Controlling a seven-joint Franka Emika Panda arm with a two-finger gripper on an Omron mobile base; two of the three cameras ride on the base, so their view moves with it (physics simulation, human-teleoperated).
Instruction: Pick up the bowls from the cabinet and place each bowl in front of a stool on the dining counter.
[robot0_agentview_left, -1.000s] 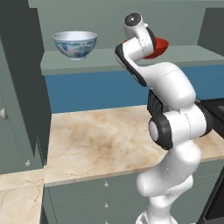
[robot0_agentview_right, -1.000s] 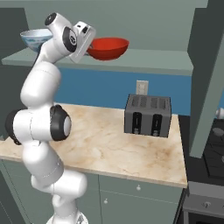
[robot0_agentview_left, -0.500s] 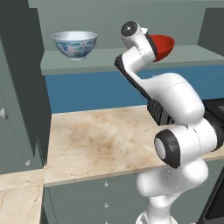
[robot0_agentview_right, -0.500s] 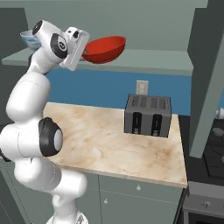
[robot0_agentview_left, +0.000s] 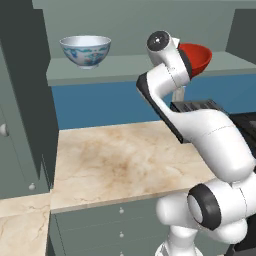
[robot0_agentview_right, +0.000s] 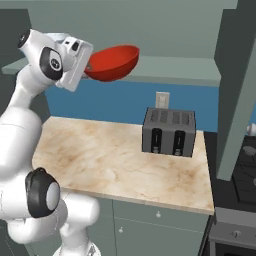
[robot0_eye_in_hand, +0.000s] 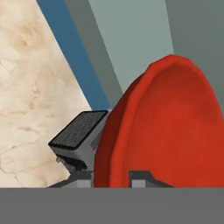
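Cabinet (robot0_agentview_left: 150, 65) of muted grey-green, its flat shelf board running above a blue back wall, frames the lift: the arm (robot0_agentview_left: 210, 135), white and glossy with dark joints, carries the red bowl (robot0_agentview_right: 112, 62) clear of the shelf, over the left part of the veined beige marble desk (robot0_agentview_right: 110, 165). Fingers (robot0_eye_in_hand: 140, 177) pinch the bowl's thin rim, one tip inside and one outside, so the bowl hangs tilted from one edge. A steady, slow carry would suit such a grip; a glossy rim could slip if swung fast, and the withdrawal should stay high over the toaster (robot0_agentview_right: 169, 132), a boxy grey metal block with four slots, at the right of the desk. Far left on the shelf stands the white bowl (robot0_agentview_left: 86, 50), deep, rounded, blue-patterned porcelain, untouched and well apart from the red one.
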